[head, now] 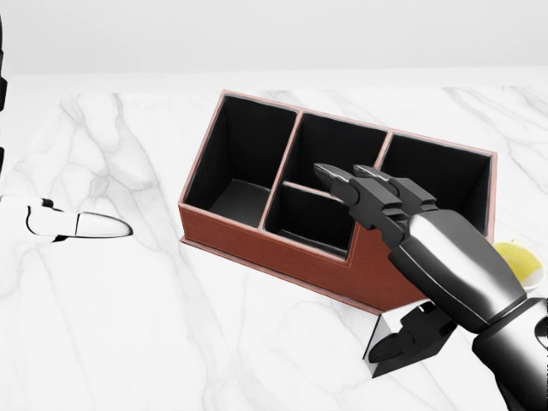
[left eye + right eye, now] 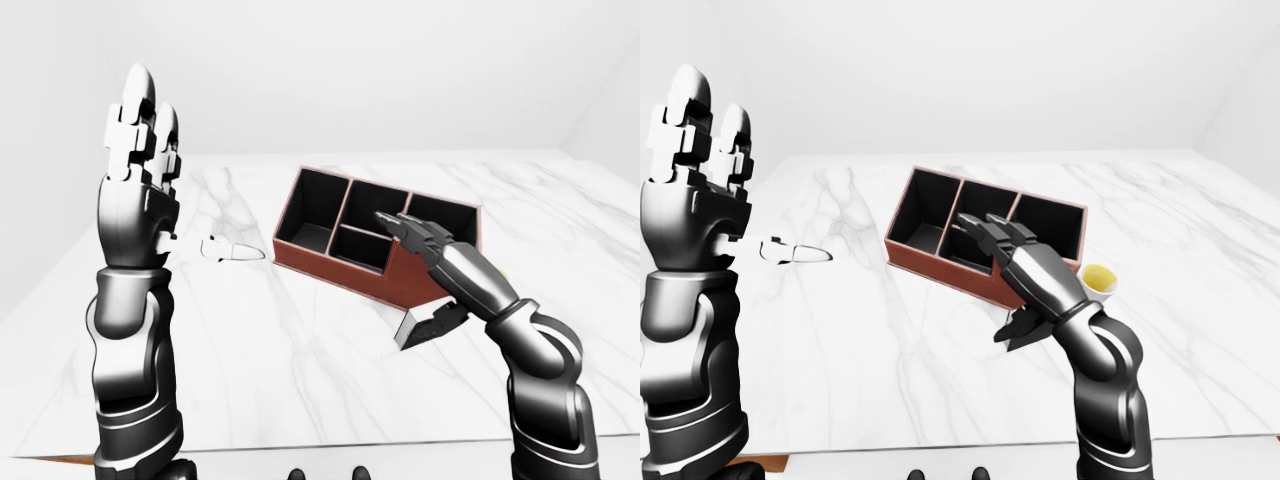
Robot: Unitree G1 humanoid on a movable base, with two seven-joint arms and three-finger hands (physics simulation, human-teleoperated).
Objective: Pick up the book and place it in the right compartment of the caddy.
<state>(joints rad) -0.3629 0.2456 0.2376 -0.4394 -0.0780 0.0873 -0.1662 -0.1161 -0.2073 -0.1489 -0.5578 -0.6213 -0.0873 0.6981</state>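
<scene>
- Plainly, in the left-eye view, the book lies on the surface against the caddy; a careless closing could shove it away.
- Head view: right hand spread open, thumb above the book, holding nothing.
- Right-eye view: left hand raised, open, empty.

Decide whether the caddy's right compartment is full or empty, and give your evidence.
Empty. The head view shows only dark walls inside the caddy's right compartment; the book lies outside on the table, under the right hand.
</scene>
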